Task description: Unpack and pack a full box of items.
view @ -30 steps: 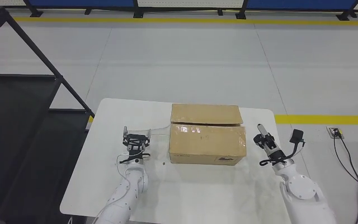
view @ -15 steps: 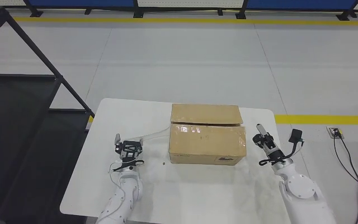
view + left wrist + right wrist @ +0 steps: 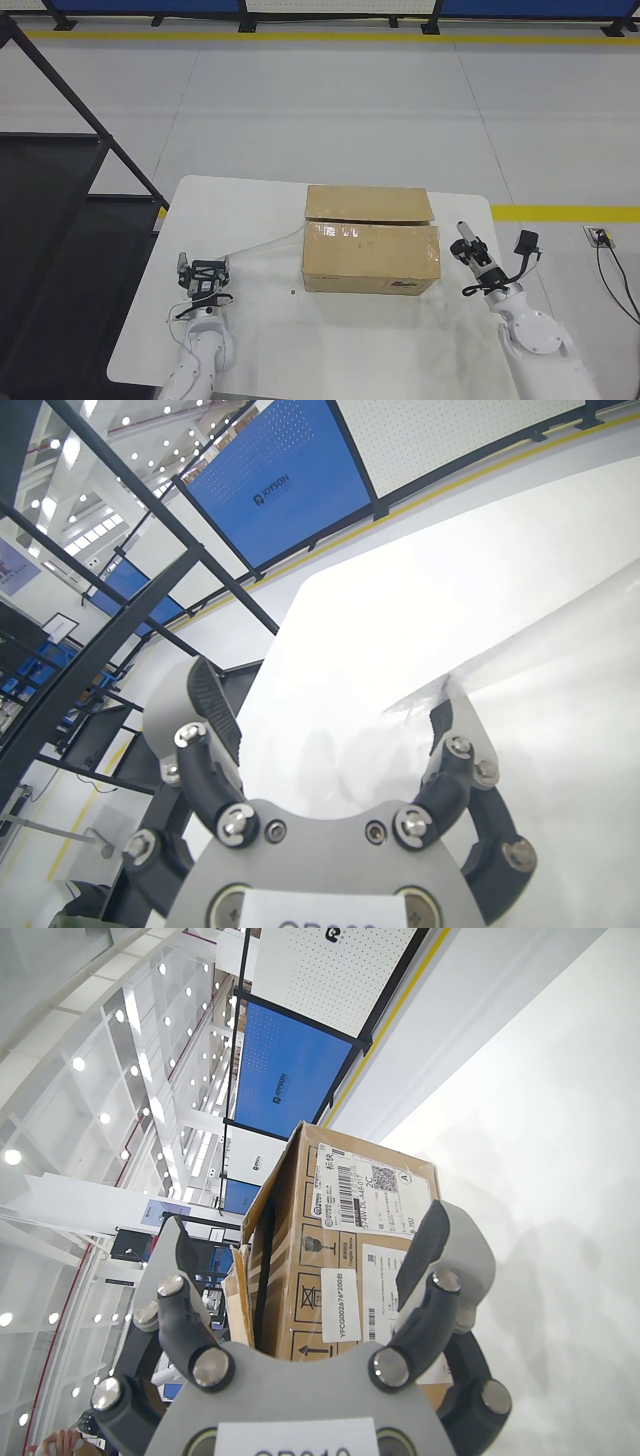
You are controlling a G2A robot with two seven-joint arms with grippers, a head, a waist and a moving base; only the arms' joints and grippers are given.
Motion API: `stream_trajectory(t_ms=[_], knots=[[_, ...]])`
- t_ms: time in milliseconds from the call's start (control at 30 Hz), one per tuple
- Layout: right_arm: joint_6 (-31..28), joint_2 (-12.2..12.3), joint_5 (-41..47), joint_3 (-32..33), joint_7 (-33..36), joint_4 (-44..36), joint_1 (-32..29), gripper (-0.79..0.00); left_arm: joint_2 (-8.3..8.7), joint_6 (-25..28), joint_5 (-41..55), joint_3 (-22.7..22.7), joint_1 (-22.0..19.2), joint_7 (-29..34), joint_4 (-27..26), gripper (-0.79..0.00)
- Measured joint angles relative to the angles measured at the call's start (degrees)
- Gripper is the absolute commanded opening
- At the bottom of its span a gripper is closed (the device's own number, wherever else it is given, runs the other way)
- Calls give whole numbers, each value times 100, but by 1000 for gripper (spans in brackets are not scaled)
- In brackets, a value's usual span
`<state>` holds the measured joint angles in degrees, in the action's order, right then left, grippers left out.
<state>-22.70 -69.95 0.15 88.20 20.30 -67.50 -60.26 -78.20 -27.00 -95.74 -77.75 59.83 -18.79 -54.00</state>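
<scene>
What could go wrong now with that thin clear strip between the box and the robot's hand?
The clear tape runs from the box to the open left gripper and seems stuck to one finger, so it may not drop off. If its far end is attached to the box, more pulling could drag the box, since the open right gripper beside it holds nothing.

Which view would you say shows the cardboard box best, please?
The top view: the whole cardboard box sits in frame on the table. The right wrist view gives its labelled end, close up; the left wrist view faces the table beside it.
</scene>
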Motion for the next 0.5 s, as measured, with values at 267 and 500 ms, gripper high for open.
stream_trajectory(t_ms=[267, 500], knots=[[-8, 8, 18, -23, 4, 31, 15, 0, 44, 45, -4, -219, 206, 73, -158, 0], [-21, 15, 30, -33, -15, 12, 1, 0, 55, 222, -43, -263, 238, 88, -117, 0]])
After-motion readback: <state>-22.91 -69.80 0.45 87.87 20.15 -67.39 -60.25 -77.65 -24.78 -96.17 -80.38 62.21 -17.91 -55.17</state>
